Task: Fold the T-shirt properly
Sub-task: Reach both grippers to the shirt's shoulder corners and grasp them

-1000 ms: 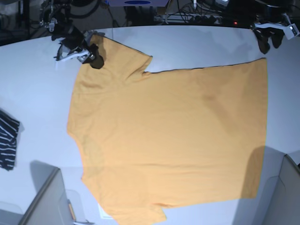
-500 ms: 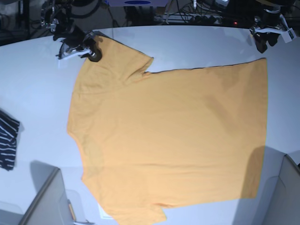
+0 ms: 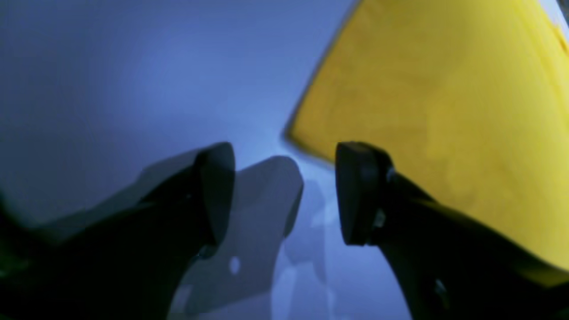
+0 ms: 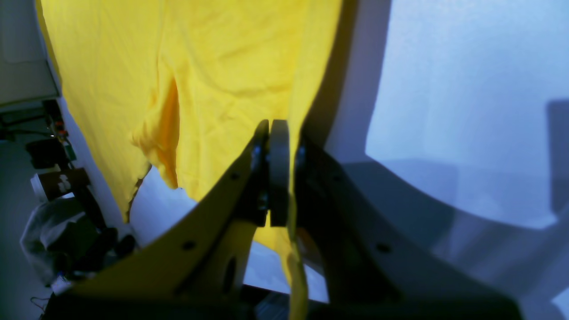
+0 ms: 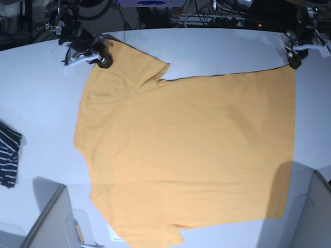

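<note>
The orange-yellow T-shirt (image 5: 186, 155) lies spread flat on the white table (image 5: 36, 98), one sleeve toward the far left and its hem along the right. My right gripper (image 5: 102, 58) is at that far sleeve's edge. In the right wrist view the right gripper (image 4: 273, 173) is shut, with the yellow T-shirt (image 4: 213, 80) pinched between its pads. My left gripper (image 5: 295, 61) hovers at the hem's far right corner. In the left wrist view the left gripper (image 3: 284, 191) stands open, and the T-shirt's corner (image 3: 426, 98) lies just ahead of its fingertips.
A dark navy striped garment (image 5: 8, 155) lies at the table's left edge. Grey box walls rise at the near left (image 5: 51, 222) and near right (image 5: 315, 217). Cables and gear (image 5: 217, 18) crowd the space behind the table's far edge.
The right gripper has closed on the sleeve edge. The left gripper has come down from the back right to the hem corner, still open.
</note>
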### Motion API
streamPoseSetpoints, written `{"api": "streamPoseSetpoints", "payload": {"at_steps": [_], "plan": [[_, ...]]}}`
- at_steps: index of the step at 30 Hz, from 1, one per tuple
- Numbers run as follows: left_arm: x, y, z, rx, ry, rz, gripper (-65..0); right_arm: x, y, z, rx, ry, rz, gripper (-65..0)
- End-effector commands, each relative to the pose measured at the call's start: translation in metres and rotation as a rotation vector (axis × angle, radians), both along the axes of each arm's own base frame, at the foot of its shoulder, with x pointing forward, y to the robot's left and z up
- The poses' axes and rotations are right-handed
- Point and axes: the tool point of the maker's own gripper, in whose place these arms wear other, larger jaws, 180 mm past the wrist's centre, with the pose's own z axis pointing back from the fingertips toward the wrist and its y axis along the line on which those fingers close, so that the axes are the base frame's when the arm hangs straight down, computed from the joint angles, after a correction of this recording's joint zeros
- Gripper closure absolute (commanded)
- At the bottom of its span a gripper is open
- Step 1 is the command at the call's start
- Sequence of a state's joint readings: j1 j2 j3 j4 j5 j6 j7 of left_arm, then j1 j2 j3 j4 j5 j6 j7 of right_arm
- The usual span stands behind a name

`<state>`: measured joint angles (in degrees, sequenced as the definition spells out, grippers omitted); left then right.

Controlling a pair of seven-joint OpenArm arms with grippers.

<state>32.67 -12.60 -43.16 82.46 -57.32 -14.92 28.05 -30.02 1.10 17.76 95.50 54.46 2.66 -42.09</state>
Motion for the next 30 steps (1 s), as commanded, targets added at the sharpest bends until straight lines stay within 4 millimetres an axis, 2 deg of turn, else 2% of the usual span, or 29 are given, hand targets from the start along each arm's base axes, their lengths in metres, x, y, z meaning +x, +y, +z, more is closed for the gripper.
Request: {"api": "streamPoseSetpoints", "payload": {"at_steps": [1,6,18,28,30], "plan": [[0.000,0.002,0.002,0.010,0.008,-0.008,-35.1,-0.018,-0.005,-0.012,-0.038,0.087,0.017,0.0],[0.014,-0.003,0.001,0.004,0.000,-0.027,-35.1,-0.016,-0.006,-0.011,-0.042,0.083,0.013,0.0],[0.032,-0.028,-0.010,-0.097,-0.006,-0.044,-35.1,-0.016,-0.006,-0.011,-0.042,0.081,0.013,0.0],[0.049,-0.031,-0.006,-0.106,-0.048,-0.041,-34.7,-0.017,-0.007,-0.012,-0.042,0.085,0.010,0.0],[0.053,-0.032,-0.005,-0.109,-0.055,-0.043,-31.6,-0.017,-0.007,-0.012,-0.042,0.085,0.010,0.0]]}}
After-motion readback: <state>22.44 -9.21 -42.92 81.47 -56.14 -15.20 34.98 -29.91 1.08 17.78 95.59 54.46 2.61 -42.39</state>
